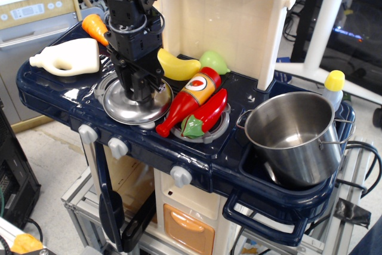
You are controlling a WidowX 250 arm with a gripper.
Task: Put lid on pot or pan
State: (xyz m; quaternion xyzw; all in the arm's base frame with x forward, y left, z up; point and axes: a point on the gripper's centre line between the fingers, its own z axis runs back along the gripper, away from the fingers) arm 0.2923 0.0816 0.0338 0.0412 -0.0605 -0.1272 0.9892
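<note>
The shiny round lid lies flat on the left burner of the toy stove. My gripper points straight down onto the lid's middle. Its fingers are drawn together where the knob sits, and they hide the knob. The lid still rests on the burner. The deep steel pot stands upright and empty in the sink recess at the right, well apart from the lid.
A ketchup bottle and a red pepper lie on the right burner, between lid and pot. A banana, green pear, carrot and white jug lie behind. The cream back panel rises behind the stove.
</note>
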